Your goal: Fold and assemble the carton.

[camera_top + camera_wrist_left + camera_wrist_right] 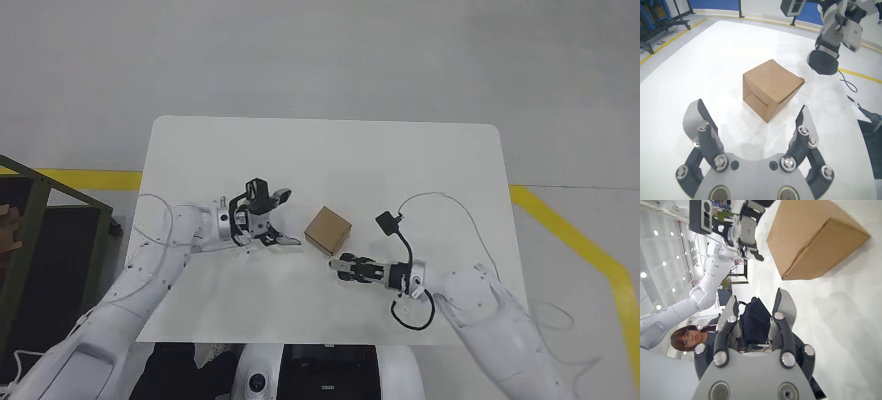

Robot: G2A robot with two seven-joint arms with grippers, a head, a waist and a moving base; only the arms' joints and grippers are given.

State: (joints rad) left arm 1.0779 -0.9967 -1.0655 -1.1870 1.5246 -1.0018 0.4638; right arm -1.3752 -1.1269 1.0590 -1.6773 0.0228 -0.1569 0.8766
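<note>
Standing closed on white table (400, 160), cardboard carton (327, 229), left gripper (286, 217) spread wide beside it, right gripper (337, 266) parted narrowly

Overhead view; two low wrist views, carton (327, 229) between.

The carton (772, 87) is brown cardboard, matt and quite smooth. The table (696, 66) is white and smooth, with a weak shine. The left hand (751, 106) and the right hand (757, 296) have dull grey metal plates with shiny screws. Their black pads (706, 117) are matt, perhaps rubber.
</note>
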